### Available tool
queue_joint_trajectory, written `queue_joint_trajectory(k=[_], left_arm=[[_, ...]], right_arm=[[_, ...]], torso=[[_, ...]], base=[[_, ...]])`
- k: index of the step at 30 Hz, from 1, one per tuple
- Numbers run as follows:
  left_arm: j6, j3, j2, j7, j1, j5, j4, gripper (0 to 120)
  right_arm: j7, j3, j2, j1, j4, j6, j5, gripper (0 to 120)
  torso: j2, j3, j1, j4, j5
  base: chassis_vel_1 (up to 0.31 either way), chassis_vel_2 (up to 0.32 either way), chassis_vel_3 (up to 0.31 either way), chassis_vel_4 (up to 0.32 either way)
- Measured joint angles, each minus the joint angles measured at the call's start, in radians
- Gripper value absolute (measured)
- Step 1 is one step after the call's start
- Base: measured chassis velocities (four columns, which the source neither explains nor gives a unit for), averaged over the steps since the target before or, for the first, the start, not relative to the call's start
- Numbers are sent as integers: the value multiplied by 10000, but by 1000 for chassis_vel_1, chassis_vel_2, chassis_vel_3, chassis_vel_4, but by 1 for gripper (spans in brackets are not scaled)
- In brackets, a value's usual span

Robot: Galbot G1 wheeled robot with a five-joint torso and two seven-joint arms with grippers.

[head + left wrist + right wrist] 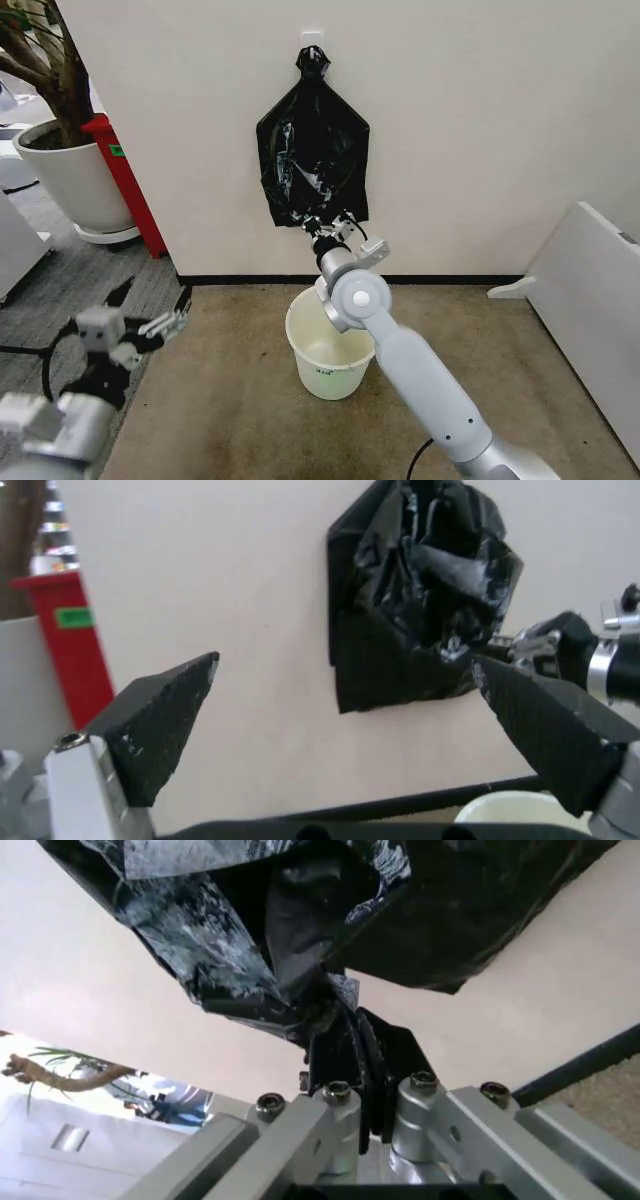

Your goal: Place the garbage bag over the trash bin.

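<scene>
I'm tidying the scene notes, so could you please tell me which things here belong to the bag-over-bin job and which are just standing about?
Part of the job:
- garbage bag, hanging on the wall
- trash bin, on the floor below it
- right hand, shut on the bag's lower edge
- left hand, open, moving at bag height

Just standing about:
- plant pot
- red container

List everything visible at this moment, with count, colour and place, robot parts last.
garbage bag: 1, glossy black, hanging on the wall above the bin, lower edge pinched by the right gripper
trash bin: 1, cream-white, on the carpet below the bag
plant pot: 1, white, far left by the wall corner
red container: 1, red, beside the pot
white panel: 1, leaning at right
right gripper: 1, shut on the bag's bottom edge
left gripper: 1, open, at left, holding nothing
</scene>
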Motion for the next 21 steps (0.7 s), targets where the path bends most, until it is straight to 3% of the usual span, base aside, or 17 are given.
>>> queue_joint_trajectory(k=[1,7,16,21], left_arm=[[0,0,0,0,0,0,0,100],[524,643,2194,-238,-2386,-1370,1351,100],[1033,1679,3301,-7,-4867,-2153,2682,100],[1278,4323,3500,-36,-7746,-2385,3587,100]], right_arm=[[0,0,0,0,0,0,0,0],[32,26,-21,16,-181,10,-124,0],[10,176,-47,-33,-341,10,-276,0],[-9,214,-70,-110,-356,-4,-355,0]], torso=[[0,0,0,0,0],[0,1,0,-2,-3],[0,0,0,1,0],[-1,1,0,-1,-5]], base=[[0,0,0,0],[0,0,0,0],[0,0,0,0],[0,0,0,0]])
